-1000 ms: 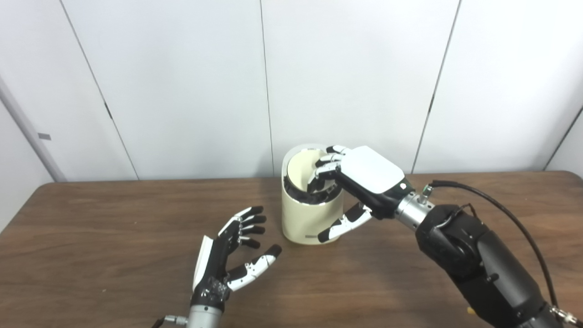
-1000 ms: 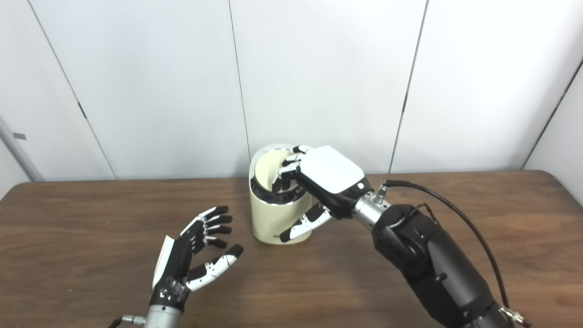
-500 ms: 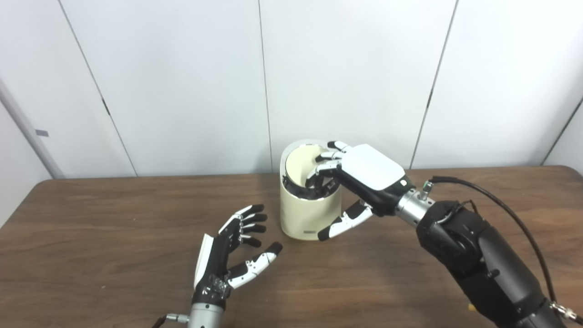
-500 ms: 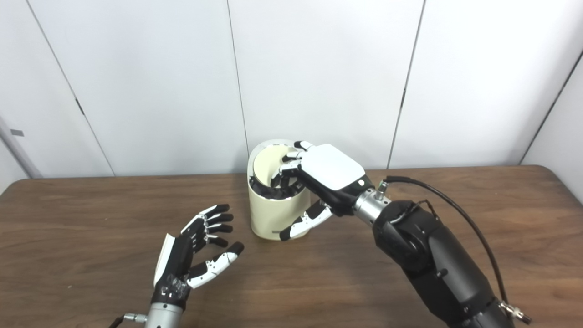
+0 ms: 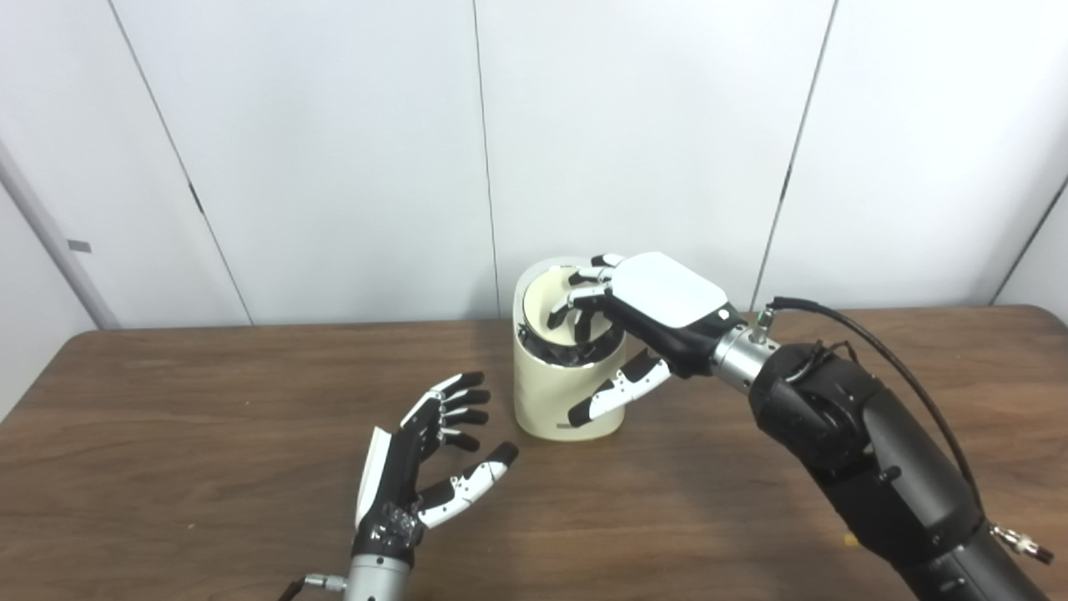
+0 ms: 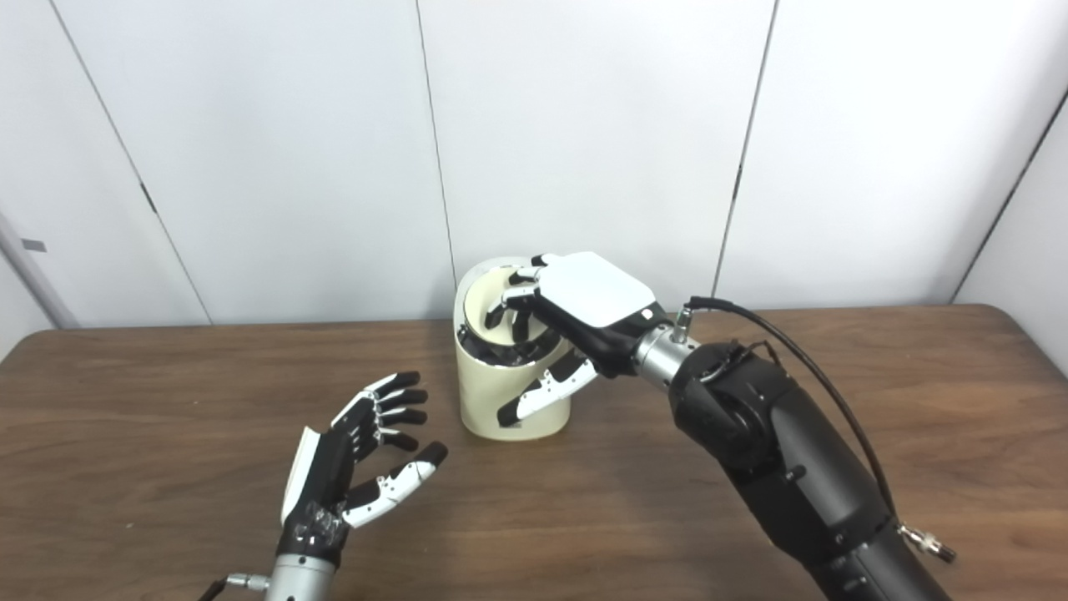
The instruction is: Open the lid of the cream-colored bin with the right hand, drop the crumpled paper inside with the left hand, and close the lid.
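- Two hands we see: our right hand [image 5: 642, 313] curls over the bin [image 5: 561, 392] near the table's [image 5: 209, 434] far edge, gripping nothing.
- Our left hand [image 5: 421, 472] hovers spread and empty.

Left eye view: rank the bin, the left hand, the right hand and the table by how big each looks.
1. Table, clearly the largest.
2. Bin and right hand: look about alike, and the hand covers part of the bin, so no ranking.
2. Left hand: looks about as big too, though it is nearer the camera, so true size stays unsure.

White panelled wall [image 5: 334, 150], wooden table [image 5: 167, 434]
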Action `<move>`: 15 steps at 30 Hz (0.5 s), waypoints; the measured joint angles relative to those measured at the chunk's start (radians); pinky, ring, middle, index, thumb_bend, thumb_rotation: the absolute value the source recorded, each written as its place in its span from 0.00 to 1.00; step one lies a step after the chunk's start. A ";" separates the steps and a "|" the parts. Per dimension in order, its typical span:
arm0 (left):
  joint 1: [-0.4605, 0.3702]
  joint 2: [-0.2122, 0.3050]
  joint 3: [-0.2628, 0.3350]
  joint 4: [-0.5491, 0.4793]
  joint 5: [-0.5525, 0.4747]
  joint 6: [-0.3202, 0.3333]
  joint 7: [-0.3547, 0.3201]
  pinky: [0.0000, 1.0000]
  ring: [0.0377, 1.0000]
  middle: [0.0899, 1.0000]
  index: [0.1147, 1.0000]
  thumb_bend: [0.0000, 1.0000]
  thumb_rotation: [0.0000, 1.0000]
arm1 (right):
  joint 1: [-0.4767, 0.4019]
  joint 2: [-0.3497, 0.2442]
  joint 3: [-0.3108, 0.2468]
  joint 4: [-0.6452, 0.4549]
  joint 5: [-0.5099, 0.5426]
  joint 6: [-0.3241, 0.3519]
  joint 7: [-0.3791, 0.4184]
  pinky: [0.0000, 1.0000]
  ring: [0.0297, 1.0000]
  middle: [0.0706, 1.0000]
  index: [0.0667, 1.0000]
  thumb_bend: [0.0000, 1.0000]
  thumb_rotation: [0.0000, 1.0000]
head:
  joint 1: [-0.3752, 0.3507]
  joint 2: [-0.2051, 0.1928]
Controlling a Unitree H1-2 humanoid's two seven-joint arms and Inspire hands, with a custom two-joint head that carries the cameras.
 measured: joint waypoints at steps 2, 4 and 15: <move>0.000 0.000 0.000 0.000 0.000 0.000 0.000 0.56 0.68 0.73 0.78 0.68 0.25 | 0.001 0.000 0.000 0.000 0.001 -0.001 -0.001 0.95 0.87 0.66 0.69 0.78 0.64 | 0.000 0.002; 0.000 0.000 -0.001 0.000 0.000 0.000 0.000 0.56 0.68 0.73 0.78 0.68 0.26 | 0.001 -0.001 -0.001 -0.001 0.004 -0.002 -0.001 0.95 0.87 0.66 0.69 0.77 0.64 | 0.000 0.000; -0.001 0.001 0.002 0.000 -0.007 0.014 -0.003 0.57 0.68 0.73 0.78 0.69 0.25 | 0.047 -0.021 -0.085 -0.070 0.101 0.047 0.044 0.90 0.86 0.67 0.68 0.70 0.62 | -0.008 -0.002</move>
